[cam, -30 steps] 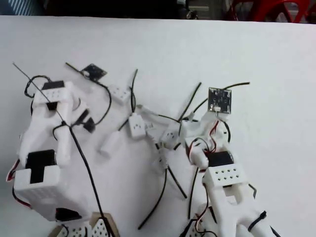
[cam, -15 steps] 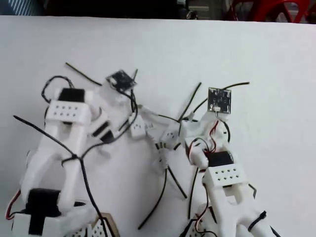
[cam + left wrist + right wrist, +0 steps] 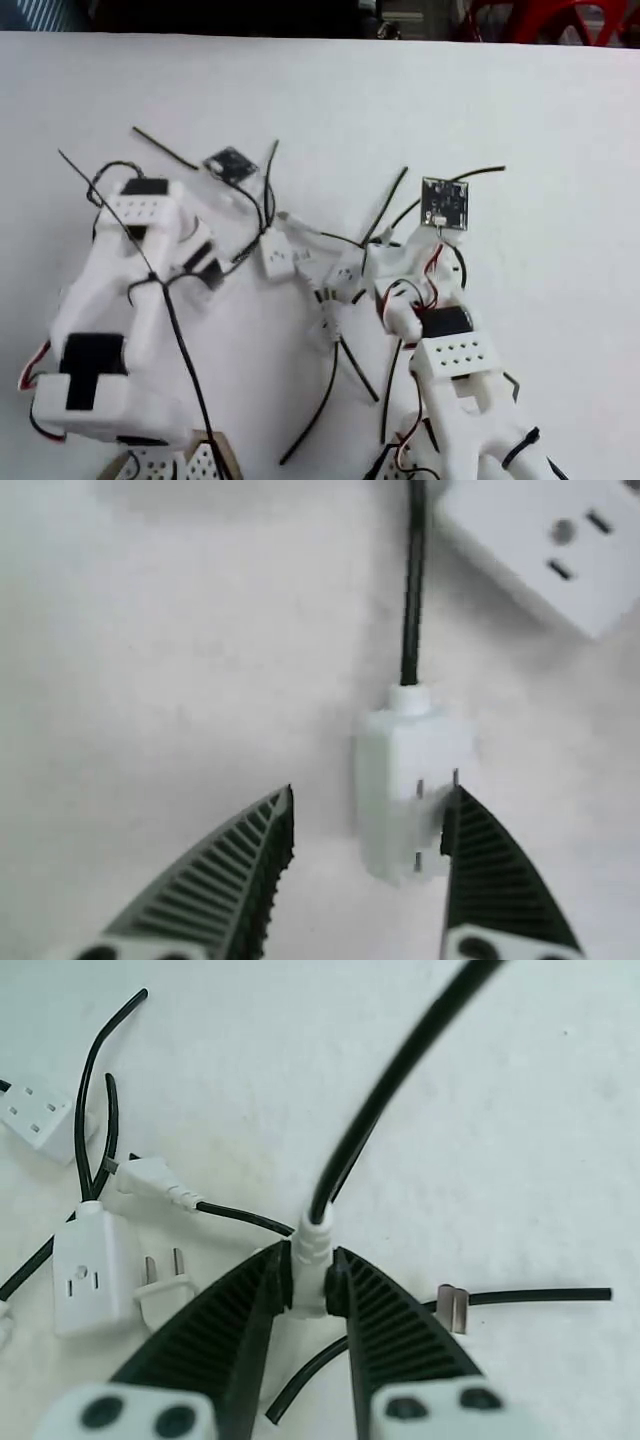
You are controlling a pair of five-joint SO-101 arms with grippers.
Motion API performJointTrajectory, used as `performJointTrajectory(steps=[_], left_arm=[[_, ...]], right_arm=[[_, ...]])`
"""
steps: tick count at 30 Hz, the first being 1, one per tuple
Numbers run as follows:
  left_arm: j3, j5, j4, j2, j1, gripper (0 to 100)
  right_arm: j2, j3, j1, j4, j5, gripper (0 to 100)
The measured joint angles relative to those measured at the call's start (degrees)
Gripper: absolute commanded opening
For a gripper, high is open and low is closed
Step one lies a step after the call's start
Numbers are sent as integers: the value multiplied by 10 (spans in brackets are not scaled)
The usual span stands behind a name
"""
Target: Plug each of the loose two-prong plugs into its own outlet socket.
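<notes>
Left wrist view: left gripper (image 3: 370,798) spread astride an outlet socket (image 3: 410,750) — grasp stage, squeeze due next — right gripper (image 3: 310,1255) pinching a plug (image 3: 312,1230).

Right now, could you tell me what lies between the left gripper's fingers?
A white outlet socket, close by one finger, seen in the left wrist view.

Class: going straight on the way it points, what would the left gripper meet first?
Probably the white outlet socket, lying just ahead of the open left gripper, near one finger; depth is unclear.
</notes>
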Motion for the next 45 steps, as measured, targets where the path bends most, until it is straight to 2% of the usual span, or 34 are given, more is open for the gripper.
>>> performJointTrajectory(steps=[8, 14, 19, 26, 30, 36, 41, 45], left_arm=[[-105, -19, 0, 110, -43, 242], [-121, -19, 10, 115, -45, 242], [-111, -20, 40, 56, -45, 242], [-55, -20, 64, -105, -55, 242], [-2, -5, 62, -194, -90, 242], [89, 30, 25, -283, -194, 242], [158, 97, -7, -298, -271, 242], [225, 154, -47, -302, -284, 242]], right_arm=[[0, 0, 0, 0, 0, 18], [0, 0, 0, 0, 0, 18], [0, 0, 0, 0, 0, 18], [0, 0, -4, 0, 15, 18], [0, 0, -67, 0, 76, 18], [0, -5, -234, 0, 142, 17], [0, -45, -334, 0, 168, 17], [9, -79, -393, 0, 180, 17]])
